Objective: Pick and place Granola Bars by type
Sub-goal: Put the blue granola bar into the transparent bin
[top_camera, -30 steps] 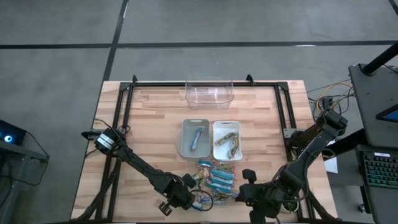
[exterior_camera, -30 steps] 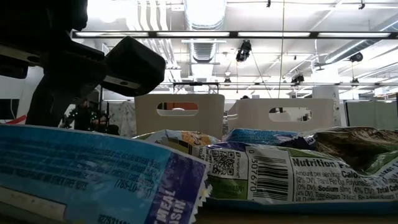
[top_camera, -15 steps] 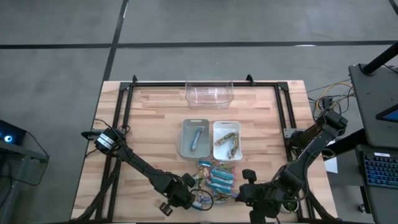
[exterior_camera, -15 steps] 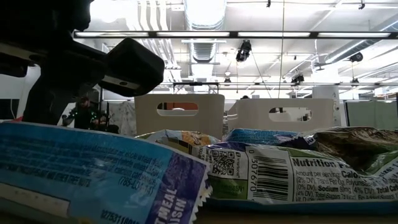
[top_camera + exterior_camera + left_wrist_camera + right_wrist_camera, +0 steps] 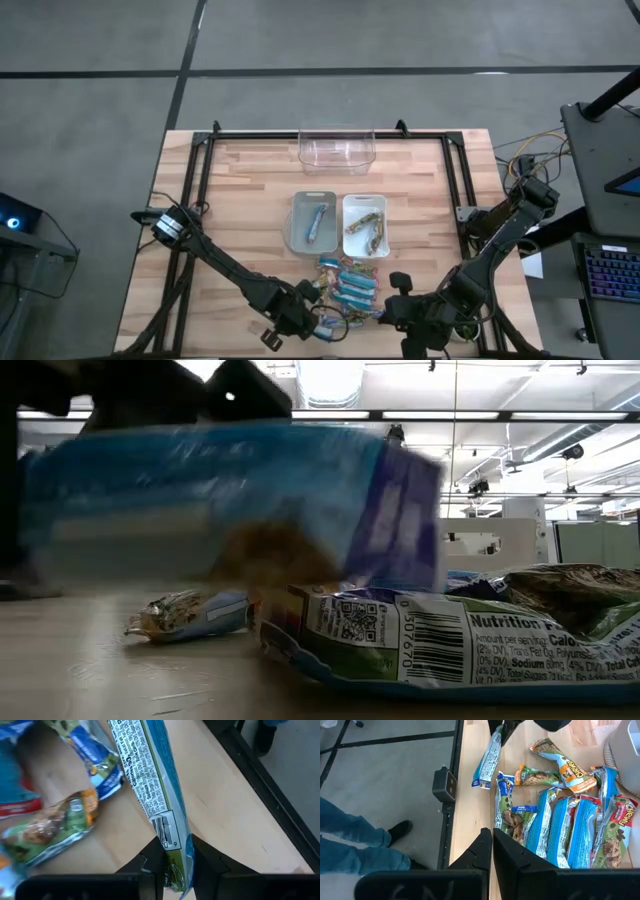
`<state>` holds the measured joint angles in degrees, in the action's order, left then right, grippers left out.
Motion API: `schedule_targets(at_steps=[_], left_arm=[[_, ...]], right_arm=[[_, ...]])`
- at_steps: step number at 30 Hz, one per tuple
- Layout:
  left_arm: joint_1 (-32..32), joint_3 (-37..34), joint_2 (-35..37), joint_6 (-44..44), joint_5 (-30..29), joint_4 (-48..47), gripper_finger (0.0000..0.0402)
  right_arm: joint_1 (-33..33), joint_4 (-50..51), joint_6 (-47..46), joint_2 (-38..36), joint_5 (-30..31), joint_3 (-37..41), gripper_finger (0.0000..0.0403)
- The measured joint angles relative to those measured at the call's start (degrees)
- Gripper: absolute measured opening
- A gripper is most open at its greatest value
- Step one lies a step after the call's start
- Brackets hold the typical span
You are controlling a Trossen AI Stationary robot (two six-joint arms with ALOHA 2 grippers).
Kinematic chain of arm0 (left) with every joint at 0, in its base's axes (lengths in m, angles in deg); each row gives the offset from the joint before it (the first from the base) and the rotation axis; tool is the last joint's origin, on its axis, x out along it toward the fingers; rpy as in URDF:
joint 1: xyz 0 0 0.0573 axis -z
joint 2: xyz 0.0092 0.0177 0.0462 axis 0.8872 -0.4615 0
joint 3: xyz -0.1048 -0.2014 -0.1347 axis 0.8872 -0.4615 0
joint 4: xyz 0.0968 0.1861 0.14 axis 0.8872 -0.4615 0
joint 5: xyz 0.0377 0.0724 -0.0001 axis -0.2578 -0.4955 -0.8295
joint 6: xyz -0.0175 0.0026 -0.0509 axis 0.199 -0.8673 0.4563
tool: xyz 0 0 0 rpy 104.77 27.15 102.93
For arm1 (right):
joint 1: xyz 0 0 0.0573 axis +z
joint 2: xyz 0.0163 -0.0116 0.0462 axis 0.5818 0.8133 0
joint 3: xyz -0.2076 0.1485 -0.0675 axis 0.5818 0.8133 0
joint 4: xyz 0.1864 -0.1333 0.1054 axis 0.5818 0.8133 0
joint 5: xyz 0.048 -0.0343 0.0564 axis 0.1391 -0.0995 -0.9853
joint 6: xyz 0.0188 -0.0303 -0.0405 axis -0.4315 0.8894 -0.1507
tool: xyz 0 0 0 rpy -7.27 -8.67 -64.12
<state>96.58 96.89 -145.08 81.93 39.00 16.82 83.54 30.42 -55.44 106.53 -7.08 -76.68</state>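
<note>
Left jaws around blue bar (image 5: 159, 795)

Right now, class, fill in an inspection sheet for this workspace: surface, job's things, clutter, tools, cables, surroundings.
Surface: wooden table, black frame.
Job's things: grey bin holds a blue bar; white bin holds greenish-gold bars; loose bar pile at the near edge.
Clutter: empty clear bin at the far edge.
Tools: left tool shut on a blue bar, lifted; right tool shut, empty, beside the pile.
Cables: wires off the right edge.
Surroundings: a person's legs; grey floor.
</note>
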Motion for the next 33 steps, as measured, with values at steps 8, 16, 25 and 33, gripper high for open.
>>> schedule_targets(at_steps=[8,16,25,33], left_arm=[[-2.48,4.01,0.9,0.16,-5.74,-7.85,0.0053],[-7.44,5.47,3.62,0.0,-7.22,-10.85,0.0053],[-13.97,7.36,10.15,-2.71,-16.5,-16.07,0.0053],[-24.9,7.74,19.24,-2.28,-18.25,-16.86,0.0053]], right_arm=[[-0.02,0.0,0.17,0.0,0.0,0.0,0.0009],[0.0,-0.13,0.09,0.0,0.0,0.0,0.0009],[0.0,-0.07,0.4,0.0,0.02,0.0,0.0009],[0.0,0.01,0.37,0.0,0.02,0.0,0.0009]])
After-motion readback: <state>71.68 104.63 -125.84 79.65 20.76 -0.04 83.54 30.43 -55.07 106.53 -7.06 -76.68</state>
